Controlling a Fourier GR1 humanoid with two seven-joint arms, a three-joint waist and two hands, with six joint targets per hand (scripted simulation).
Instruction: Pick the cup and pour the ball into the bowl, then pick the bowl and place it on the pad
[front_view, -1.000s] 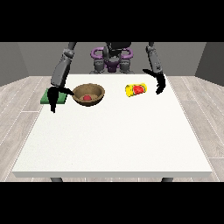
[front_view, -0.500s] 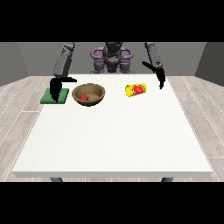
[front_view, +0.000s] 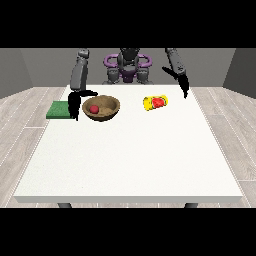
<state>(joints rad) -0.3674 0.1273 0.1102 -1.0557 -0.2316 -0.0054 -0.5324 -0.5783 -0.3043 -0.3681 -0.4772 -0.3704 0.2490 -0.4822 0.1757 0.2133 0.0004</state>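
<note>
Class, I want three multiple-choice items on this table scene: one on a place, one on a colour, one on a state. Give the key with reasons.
1. Where is the red ball?
A in the bowl
B in the cup
C on the pad

2. What colour is the pad?
A blue
B green
C white

3. How is the cup resting?
A upright
B upside down
C on its side

Key: 1 A, the ball sits inside the brown bowl; 2 B, the pad at the table's corner is green; 3 C, the yellow cup lies sideways.

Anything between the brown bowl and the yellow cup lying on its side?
Nothing. The front view shows only bare white table between the brown wooden bowl, which holds the red ball, and the tipped yellow cup.
</note>
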